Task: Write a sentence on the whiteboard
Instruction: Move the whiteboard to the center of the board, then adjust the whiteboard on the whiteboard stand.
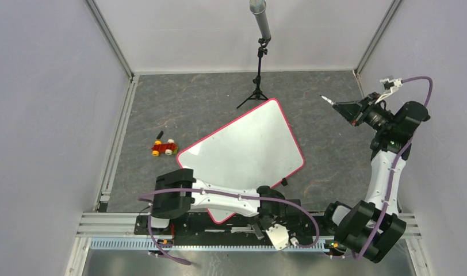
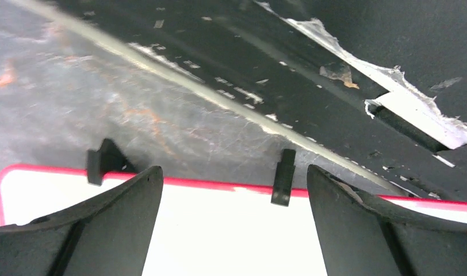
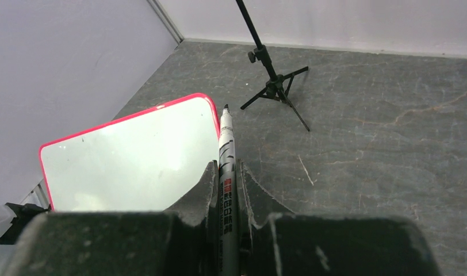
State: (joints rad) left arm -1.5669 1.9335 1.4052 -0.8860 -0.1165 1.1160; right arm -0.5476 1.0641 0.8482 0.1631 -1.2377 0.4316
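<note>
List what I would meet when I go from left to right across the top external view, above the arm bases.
toy car → whiteboard → marker tip → right gripper, shut on that marker. The tripod stand and the left arm overlap the whiteboard, so I leave them out.

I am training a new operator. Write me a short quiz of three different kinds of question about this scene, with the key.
1. True or false: the whiteboard already shows black writing.
2. Which end effector holds the marker? A) left B) right C) neither
3. How do the jaws of the left end effector stand?
Key: 1 false, the board is blank. 2 B, the right end effector is shut on it. 3 Open, gripping nothing.
</note>
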